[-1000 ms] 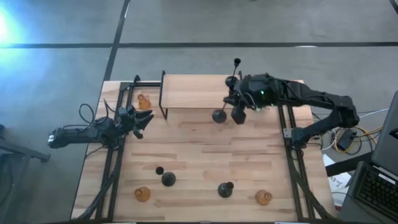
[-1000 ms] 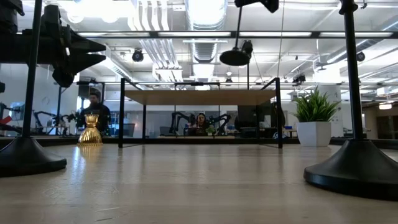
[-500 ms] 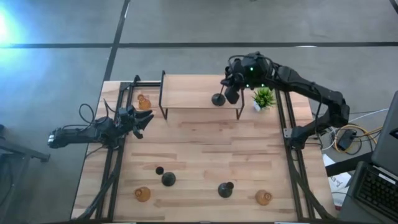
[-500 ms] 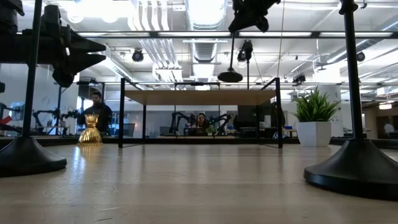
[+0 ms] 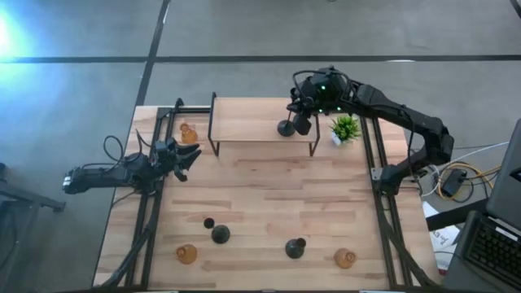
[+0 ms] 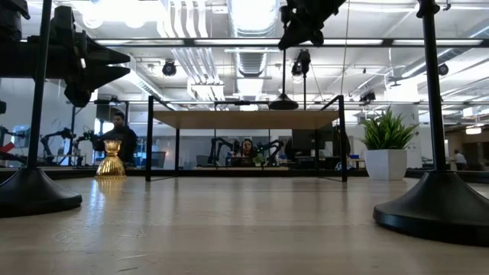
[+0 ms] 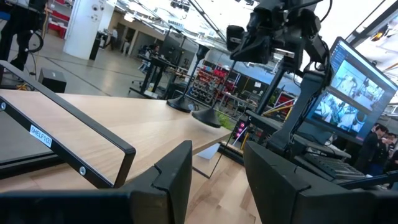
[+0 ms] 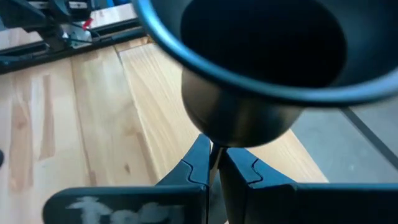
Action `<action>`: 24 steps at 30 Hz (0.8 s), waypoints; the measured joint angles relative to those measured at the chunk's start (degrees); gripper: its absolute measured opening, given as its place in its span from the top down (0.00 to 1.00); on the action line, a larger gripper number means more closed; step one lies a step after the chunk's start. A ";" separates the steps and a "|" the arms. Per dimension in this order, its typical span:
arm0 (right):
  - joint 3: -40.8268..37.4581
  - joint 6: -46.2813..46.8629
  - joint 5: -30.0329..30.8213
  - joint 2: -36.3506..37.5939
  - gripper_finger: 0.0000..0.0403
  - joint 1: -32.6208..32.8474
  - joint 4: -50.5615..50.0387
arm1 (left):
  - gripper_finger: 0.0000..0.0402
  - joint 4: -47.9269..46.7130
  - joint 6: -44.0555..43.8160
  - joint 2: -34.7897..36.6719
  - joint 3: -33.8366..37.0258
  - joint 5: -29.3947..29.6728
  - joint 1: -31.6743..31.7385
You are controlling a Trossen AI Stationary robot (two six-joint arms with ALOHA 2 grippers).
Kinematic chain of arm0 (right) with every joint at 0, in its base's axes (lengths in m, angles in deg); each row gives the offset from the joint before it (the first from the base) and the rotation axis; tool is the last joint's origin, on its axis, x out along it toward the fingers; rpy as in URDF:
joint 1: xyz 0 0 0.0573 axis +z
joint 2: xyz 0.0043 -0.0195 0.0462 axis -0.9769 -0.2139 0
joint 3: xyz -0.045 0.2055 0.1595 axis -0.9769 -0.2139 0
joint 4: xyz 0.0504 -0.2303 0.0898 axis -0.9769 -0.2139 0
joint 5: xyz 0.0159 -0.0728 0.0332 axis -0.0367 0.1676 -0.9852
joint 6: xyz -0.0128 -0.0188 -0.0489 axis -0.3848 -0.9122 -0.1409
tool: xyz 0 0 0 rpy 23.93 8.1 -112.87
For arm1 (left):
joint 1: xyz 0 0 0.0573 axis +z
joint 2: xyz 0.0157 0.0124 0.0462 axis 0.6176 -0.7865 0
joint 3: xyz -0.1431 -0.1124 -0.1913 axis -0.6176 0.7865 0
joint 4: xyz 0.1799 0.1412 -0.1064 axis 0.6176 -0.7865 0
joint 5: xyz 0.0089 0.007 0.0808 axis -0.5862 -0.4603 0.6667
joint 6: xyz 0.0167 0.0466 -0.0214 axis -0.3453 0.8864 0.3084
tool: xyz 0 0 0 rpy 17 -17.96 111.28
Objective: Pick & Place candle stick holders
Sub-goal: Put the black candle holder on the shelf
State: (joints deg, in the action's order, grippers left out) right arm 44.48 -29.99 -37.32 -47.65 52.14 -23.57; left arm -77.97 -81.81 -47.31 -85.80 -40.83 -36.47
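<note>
Overhead, the right pincer [image 5: 298, 114] pinches a black holder's [image 5: 286, 128] thin stem.

one holder [image 5: 286, 128] sits on the raised shelf [image 5: 252, 120], the potted plant [image 5: 345, 128] just right of it

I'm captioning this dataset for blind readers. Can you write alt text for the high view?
From above, the right pincer holds a black candle stick holder over a raised wooden shelf at the table's far edge, beside a small potted plant. The left pincer waits at the table's left edge, near an amber holder. More black and amber holders stand along the near side.
</note>
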 joint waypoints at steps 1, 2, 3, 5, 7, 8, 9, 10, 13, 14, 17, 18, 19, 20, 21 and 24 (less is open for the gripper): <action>0.00 -0.13 -0.23 -0.28 0.98 -0.22 0.00 | 0.63 0.00 0.00 0.00 0.00 0.00 0.00; 0.00 -0.28 -0.31 -0.54 0.98 -0.38 0.04 | 0.63 0.02 0.00 0.00 0.00 0.02 0.02; -0.02 -0.28 -0.37 -0.68 0.98 -0.55 0.04 | 0.63 0.00 0.00 -0.02 0.00 0.02 0.00; -0.02 -0.29 -0.68 -0.89 0.98 -0.98 0.07 | 0.63 0.02 0.00 -0.01 0.00 0.01 0.00; -0.02 -0.28 -1.24 -1.08 0.98 -1.36 0.20 | 0.63 0.01 0.00 -0.02 0.00 0.00 0.00; -0.04 -0.26 -1.78 -1.16 0.98 -1.51 0.22 | 0.63 0.02 0.00 0.00 0.00 0.00 0.02; -0.04 -0.23 -2.23 -1.27 0.98 -1.69 0.18 | 0.63 0.01 0.01 -0.01 0.00 0.01 0.01; -0.02 -0.25 -2.28 -1.38 0.98 -1.72 0.17 | 0.63 0.00 0.01 -0.02 0.00 0.00 0.00; -0.02 -0.26 -2.38 -1.77 0.98 -1.70 0.18 | 0.63 0.00 0.00 -0.02 0.00 0.00 0.00; -0.02 -0.27 -2.53 -1.94 0.98 -1.68 0.19 | 0.63 0.01 0.00 -0.01 0.00 0.02 0.01; -0.02 -0.22 -2.70 -2.29 0.98 -1.65 0.34 | 0.63 0.01 0.00 -0.02 0.00 0.02 0.00; -0.02 -0.19 -2.71 -2.31 0.98 -1.65 0.28 | 0.63 0.01 0.01 -0.02 0.00 0.01 0.01; -0.02 -0.17 -2.71 -2.31 0.97 -1.65 0.28 | 0.63 0.00 0.00 0.00 0.00 0.00 0.01; -0.02 -0.21 -2.69 -2.31 0.97 -1.65 0.30 | 0.63 0.00 0.00 -0.01 0.00 0.00 0.01; -0.02 -0.25 -2.67 -2.31 0.96 -1.65 0.27 | 0.63 0.02 0.00 -0.02 0.00 0.02 0.01; -0.02 -0.25 -2.67 -2.31 0.94 -1.67 0.22 | 0.63 0.00 0.00 -0.02 0.00 0.00 0.00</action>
State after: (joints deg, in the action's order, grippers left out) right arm 44.46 -30.24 -39.99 -49.95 50.47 -23.35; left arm -77.97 -81.81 -47.33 -85.80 -40.83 -36.47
